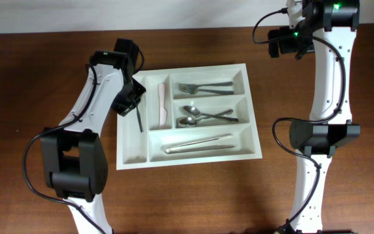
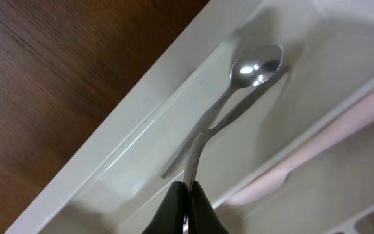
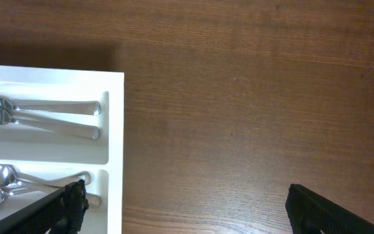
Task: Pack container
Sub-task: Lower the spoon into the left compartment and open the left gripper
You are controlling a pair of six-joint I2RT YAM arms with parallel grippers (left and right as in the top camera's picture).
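The white cutlery tray (image 1: 254, 155) lies mid-table with five compartments. My left gripper (image 1: 133, 99) is shut on the handle of a small metal spoon (image 1: 139, 117) and holds it over the tray's leftmost narrow compartment. In the left wrist view the jaws (image 2: 188, 198) pinch the spoon (image 2: 255, 65), whose bowl points away above the tray (image 2: 141, 110) floor. My right gripper (image 1: 282, 43) is open and empty, off the tray's far right corner. In the right wrist view its fingers (image 3: 184, 208) stand wide apart over bare wood beside the tray (image 3: 114, 130).
A pink utensil (image 1: 162, 104) (image 2: 317, 153) lies in the second narrow compartment. Forks (image 1: 203, 88) (image 3: 44, 114), spoons (image 1: 203, 116) (image 3: 18, 182) and knives (image 1: 200, 144) fill the three wider ones. Brown wooden table (image 1: 31, 78) surrounds the tray.
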